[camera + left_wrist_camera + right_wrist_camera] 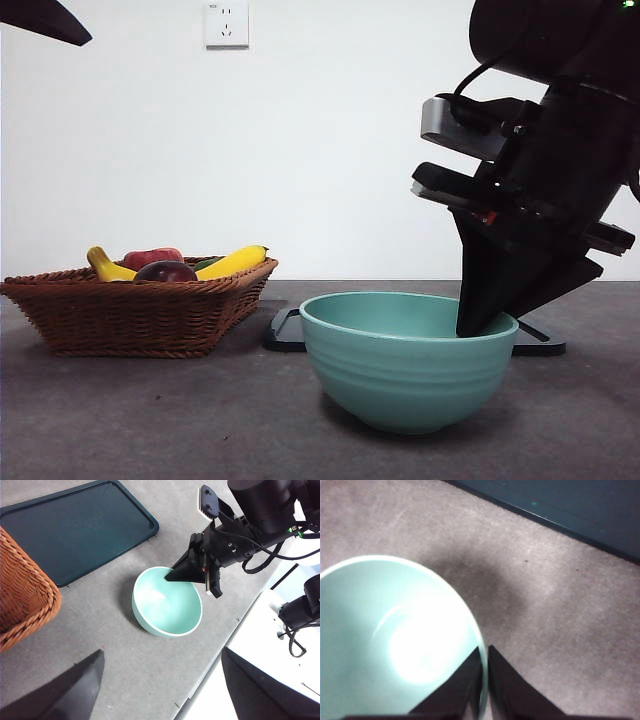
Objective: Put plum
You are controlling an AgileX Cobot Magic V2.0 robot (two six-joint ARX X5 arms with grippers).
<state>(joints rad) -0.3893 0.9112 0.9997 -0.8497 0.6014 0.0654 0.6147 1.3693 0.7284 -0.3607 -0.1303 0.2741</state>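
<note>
The right gripper pinches the rim of the round teal ceramic bowl, 1 jaw inside, 1 outside. The glossy dark maroon plum lies well apart in the brown woven wicker basket. The left gripper hangs open above the table.

The basket wall hides the plum's lower half (front view); left wrist view crops the basket.

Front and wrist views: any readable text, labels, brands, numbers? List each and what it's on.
None readable in any view.
Wall socket: a tiny mark at its top edge, too small to read.
Right gripper, clamped on the rim of the bowl: small red spot on its body, no legible characters.
Basket, plum, tray: no print visible.
</note>
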